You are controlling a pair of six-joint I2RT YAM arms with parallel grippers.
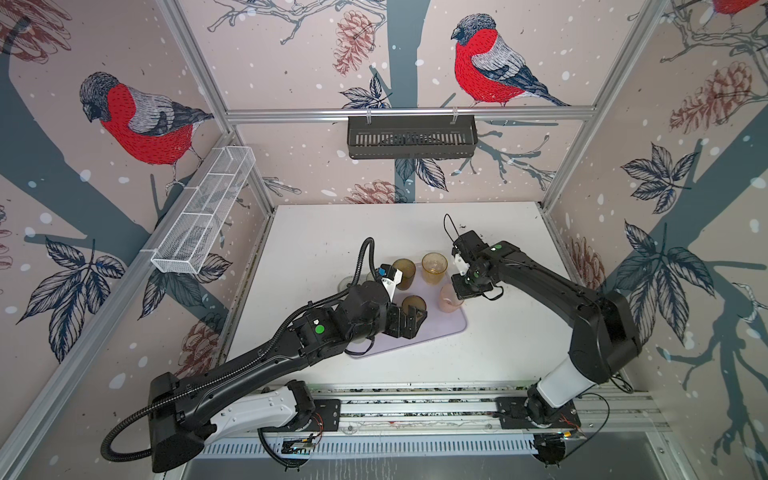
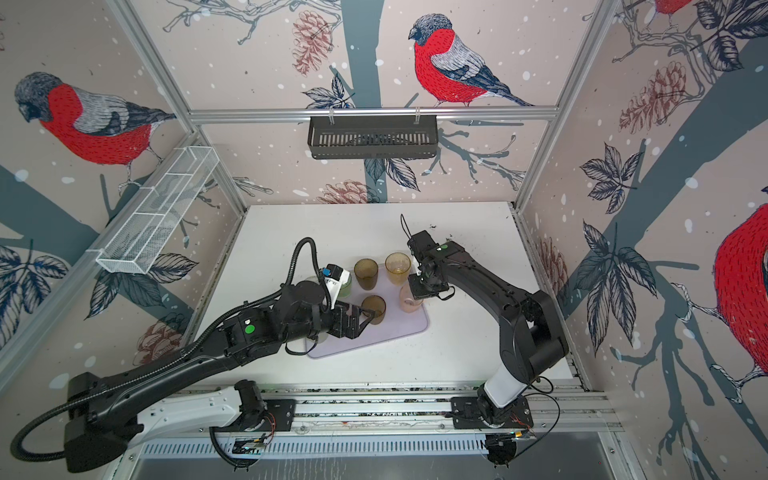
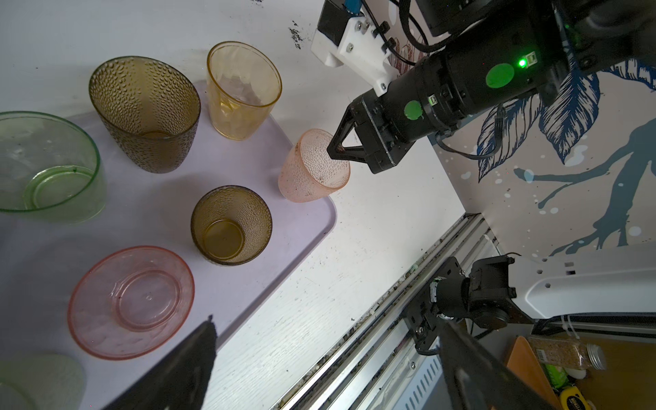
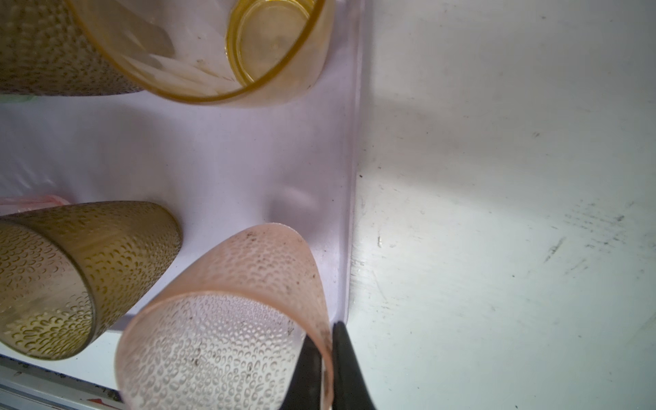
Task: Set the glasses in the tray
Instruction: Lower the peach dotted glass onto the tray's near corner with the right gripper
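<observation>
a white wire-mesh basket (image 1: 203, 212) hangs on the left wall, well apart from the work. on the white table (image 1: 507, 340) lies the lavender tray (image 1: 451, 330), visible in both top views and partly covered by the left arm. the left wrist view shows what that arm hides from above: a pale green glass (image 3: 46, 167) and a pink glass (image 3: 131, 301), both upright on the tray (a further pale glass (image 3: 35, 380) at the frame's corner is too blurred to place). the left gripper (image 2: 363, 320) hovers over the tray's middle, its fingers (image 3: 184, 365) spread wide and holding nothing, just beside a dark brown glass (image 3: 230, 225) standing upright on the tray. along the tray's far edge stand a second dark brown glass (image 3: 145, 113) and, to its right, an amber-yellow glass (image 3: 243, 88), near each other but apart. at the tray's right edge the right gripper (image 4: 322, 335) is clamped on the rim of a peach glass (image 4: 220, 337), one finger inside the wall and one outside; this glass is tilted, its base over the tray just inside the rim. whether the base touches the tray cannot be told.
</observation>
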